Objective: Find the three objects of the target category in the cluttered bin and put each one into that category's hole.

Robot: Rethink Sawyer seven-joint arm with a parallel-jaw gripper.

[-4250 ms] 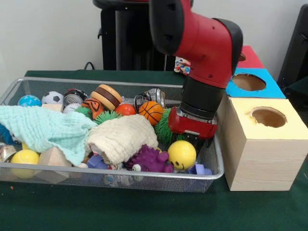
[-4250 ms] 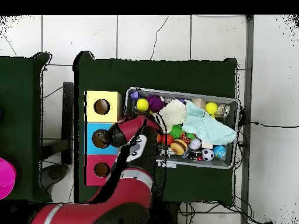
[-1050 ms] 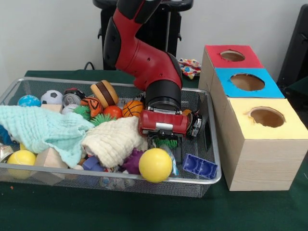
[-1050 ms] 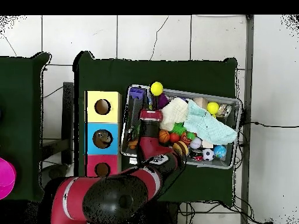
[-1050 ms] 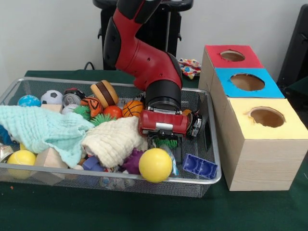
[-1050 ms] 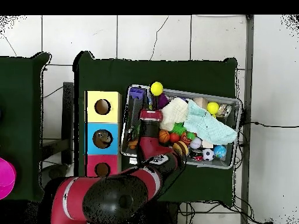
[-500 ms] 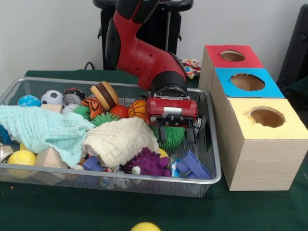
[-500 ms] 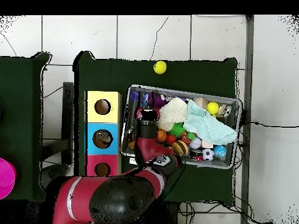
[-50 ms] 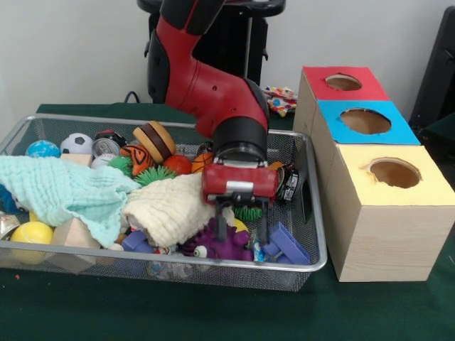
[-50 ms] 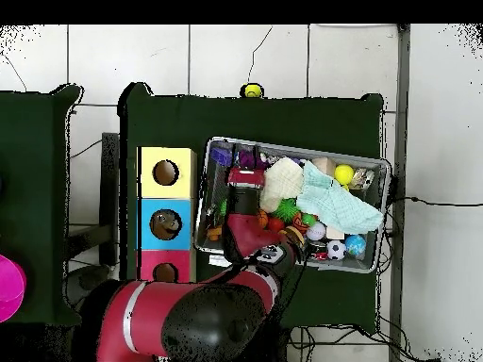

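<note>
**Gripper down in the toy bin, fingers apart**

Gripper [image 9: 240, 231] hangs low in the wire bin [image 9: 313, 213], right of the middle of the front view. Its two black fingers [image 9: 221, 229] are spread apart and point nearly level, toward the front camera. They hold nothing. Between them sits the purple spiky toy [image 9: 213, 245], with a bit of yellow ball [image 9: 240, 226] peeking out just behind it. A green spiky ball [image 9: 248, 212] shows right under the red block of the gripper.

The cream cloth [image 9: 167, 206] lies just left of the gripper. Next to it, further left, is the pale green cloth [image 9: 60, 190]. A blue block [image 9: 284, 245] lies in the lower right corner of the bin. Behind the arm you can see a burger toy [image 9: 156, 141], a small basketball [image 9: 202, 161], a soccer ball [image 9: 76, 144] and a blue ball [image 9: 43, 148]. Another yellow ball [image 9: 30, 234] sits in the lower left corner.

Three boxes stand in a row at the right of the front view. The yellow box [image 9: 419, 188] is lowest, the blue box [image 9: 394, 131] is in the middle, and the red box [image 9: 370, 89] is highest. Each has a round hole on top.

In the overhead view, a loose yellow ball [image 10: 252, 90] lies outside the bin, at the top edge of the green table [image 10: 160, 118]. The red arm [image 10: 241, 231] reaches up into the left part of the bin.
</note>
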